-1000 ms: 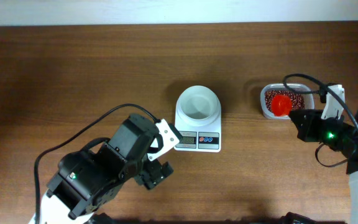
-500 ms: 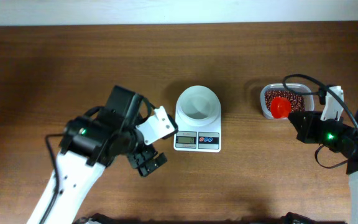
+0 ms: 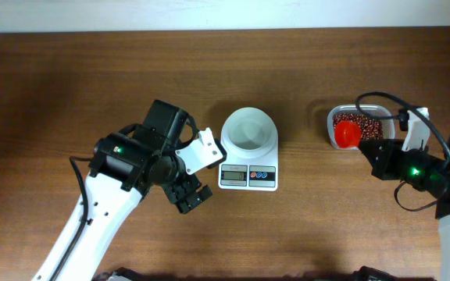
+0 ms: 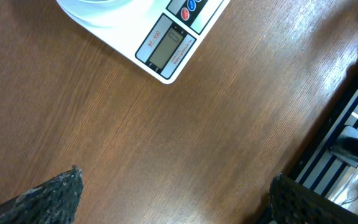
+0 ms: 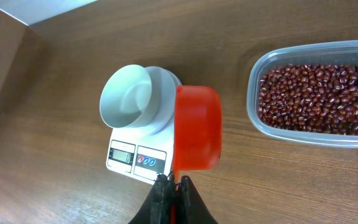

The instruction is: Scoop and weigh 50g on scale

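Overhead view: we see the left jaws wide and empty just left of the scale (image 3: 248,160). Right of the scale, the right jaws pinch the red scoop (image 3: 348,133) over the tub (image 5: 291,135) of beans (image 3: 373,123).

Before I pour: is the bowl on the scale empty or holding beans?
Empty: the bowl atop the scale shows only bare white inside.

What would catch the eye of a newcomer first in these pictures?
The bright orange-red scoop, clamped by its handle in the right gripper, stands out at the left edge of the clear tub of dark red beans on the right of the table. Next comes the white scale in the middle, its round bowl empty.
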Controlling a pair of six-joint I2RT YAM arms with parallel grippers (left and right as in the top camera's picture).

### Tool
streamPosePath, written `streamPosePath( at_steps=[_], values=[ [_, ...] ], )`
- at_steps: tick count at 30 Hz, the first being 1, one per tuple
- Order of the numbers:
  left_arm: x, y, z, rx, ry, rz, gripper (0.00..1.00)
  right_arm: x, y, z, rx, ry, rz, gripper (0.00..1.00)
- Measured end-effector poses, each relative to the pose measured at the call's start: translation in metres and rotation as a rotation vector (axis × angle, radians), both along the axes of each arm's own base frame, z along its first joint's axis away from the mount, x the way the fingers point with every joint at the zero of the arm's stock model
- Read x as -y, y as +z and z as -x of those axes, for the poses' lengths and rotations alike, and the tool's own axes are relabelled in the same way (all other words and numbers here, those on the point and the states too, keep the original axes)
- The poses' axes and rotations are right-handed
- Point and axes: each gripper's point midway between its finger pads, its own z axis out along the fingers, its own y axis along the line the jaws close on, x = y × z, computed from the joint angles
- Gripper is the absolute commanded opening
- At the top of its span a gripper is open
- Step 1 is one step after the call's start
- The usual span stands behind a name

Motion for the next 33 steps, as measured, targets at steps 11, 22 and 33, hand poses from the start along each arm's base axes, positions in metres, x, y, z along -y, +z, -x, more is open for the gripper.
streamPosePath(
  at_steps=[11, 22, 33],
  values=[
    [0.0013, 0.001, -0.003, 0.013, 0.0, 0.006, 0.99, -0.0014, -0.0019, 0.0029, -0.017, 0.001, -0.008, 0.04],
    [0.0013, 0.001, -0.003, 0.013, 0.0, 0.006, 0.99, -0.0014, -0.0019, 0.0029, -0.016, 0.002, -0.008, 0.04],
    [0.0016, 0.0012, -0.0037, 0.016, 0.0, 0.007, 0.99, -0.0014, -0.0019, 0.0029, -0.017, 0.001, -0.008, 0.04]
  ],
)
